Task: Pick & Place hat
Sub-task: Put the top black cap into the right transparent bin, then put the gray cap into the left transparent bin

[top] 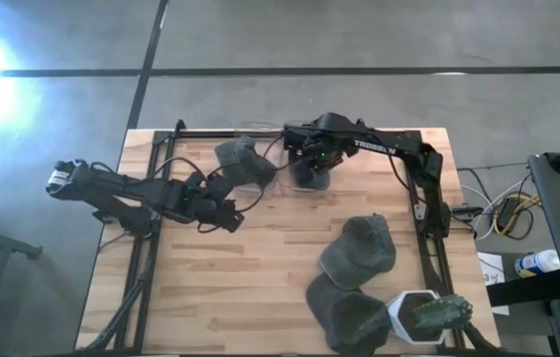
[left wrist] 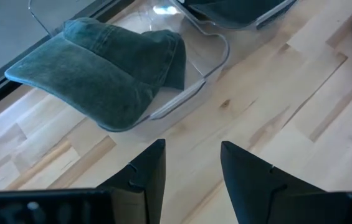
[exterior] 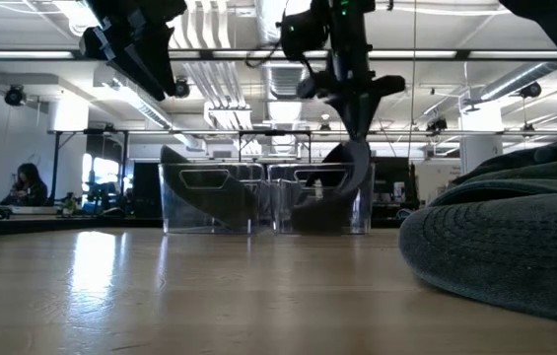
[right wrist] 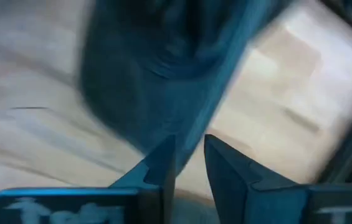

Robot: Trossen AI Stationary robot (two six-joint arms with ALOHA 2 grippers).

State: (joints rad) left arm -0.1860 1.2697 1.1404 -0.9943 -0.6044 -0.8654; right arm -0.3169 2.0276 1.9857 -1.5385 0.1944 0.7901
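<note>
Dark green caps are the hats here. One cap lies in the left clear bin. My right gripper is over the right clear bin, opening to let go of a second cap that rests in the bin. Two more caps lie on the table's right near part. My left gripper hovers open over bare wood, near the left bin, touching nothing. My right gripper opens its two fingers around the cap's cloth edge, coming from above and pointing down. The cap is below the fingers, and its lower part is inside the right clear bin. One layer or several, I cannot tell.
The two clear bins stand side by side at the table's far edge. A white hexagonal holder with a green thing in it sits at the near right corner. A cap bulks large in the low view's right foreground. Bare wood spreads over the near left.
</note>
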